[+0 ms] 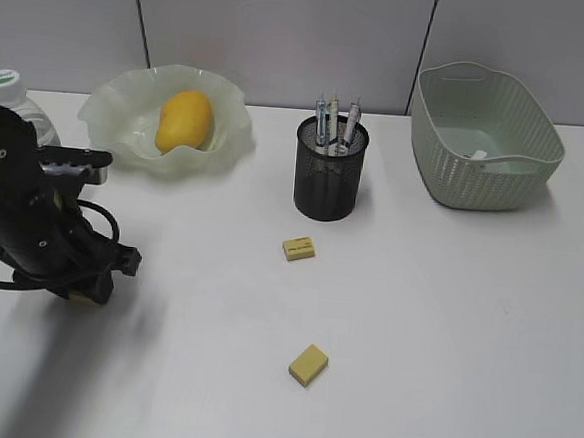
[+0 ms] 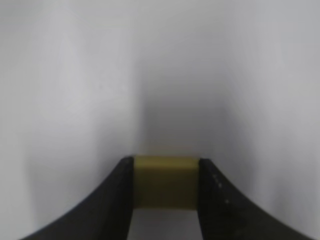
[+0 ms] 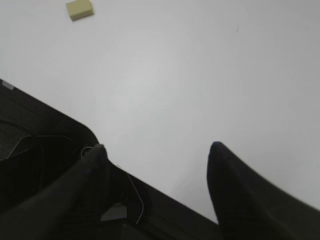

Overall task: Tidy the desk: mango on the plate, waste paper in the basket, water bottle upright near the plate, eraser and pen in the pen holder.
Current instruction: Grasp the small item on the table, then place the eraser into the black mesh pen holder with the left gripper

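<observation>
Eraser (image 2: 165,182): yellow block pinched between the left claw (image 2: 166,186) fingers, low on the desk (image 1: 445,330).
Right claw (image 3: 155,155): spread, empty, over bare desk.
Other erasers: two (image 1: 299,248) (image 1: 308,364), right of left claw.
Mango (image 1: 185,120): in plate (image 1: 109,116), beyond left claw.
Water bottle (image 1: 10,99): upright, just behind left arm.
Pen holder (image 1: 329,172): pens inside, back middle.

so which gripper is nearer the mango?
Left. The left gripper is at the desk's left side, in front of the plate holding the mango. The right gripper is outside the exterior view.
</observation>
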Robot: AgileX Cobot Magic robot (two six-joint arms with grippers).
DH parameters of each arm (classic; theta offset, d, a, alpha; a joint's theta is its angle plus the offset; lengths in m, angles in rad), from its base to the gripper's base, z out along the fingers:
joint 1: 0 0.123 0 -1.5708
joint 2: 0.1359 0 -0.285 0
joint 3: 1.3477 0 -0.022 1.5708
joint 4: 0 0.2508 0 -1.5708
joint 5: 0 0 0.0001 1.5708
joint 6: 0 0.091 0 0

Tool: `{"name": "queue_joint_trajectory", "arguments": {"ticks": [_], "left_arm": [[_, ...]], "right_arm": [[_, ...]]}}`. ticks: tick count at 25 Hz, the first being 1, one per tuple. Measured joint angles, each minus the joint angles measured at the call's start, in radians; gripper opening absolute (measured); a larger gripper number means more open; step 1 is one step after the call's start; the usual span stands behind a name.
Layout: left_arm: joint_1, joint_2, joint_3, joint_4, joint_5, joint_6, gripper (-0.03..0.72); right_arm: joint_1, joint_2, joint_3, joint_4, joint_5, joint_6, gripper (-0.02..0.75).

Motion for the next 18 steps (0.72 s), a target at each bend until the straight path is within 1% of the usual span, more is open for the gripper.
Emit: {"name": "queue_joint_trajectory", "arguments": {"ticks": [8, 10, 13, 18], "left_arm": [[0.000, -0.168, 0.005, -0.064, 0.026, -0.002, 0.298], [0.000, -0.201, -0.015, -0.073, 0.043, -0.002, 0.298], [-0.003, -0.215, -0.088, -0.082, 0.071, -0.002, 0.298], [-0.053, -0.202, -0.257, -0.084, 0.083, -0.002, 0.298]], "right_arm": [[0.000, 0.000, 0.000, 0.000, -0.001, 0.000, 0.495], [0.000, 0.000, 0.000, 0.000, -0.001, 0.000, 0.495], [0.000, 0.000, 0.000, 0.000, -0.001, 0.000, 0.495], [0.000, 0.000, 0.000, 0.000, -0.001, 0.000, 0.495]]}}
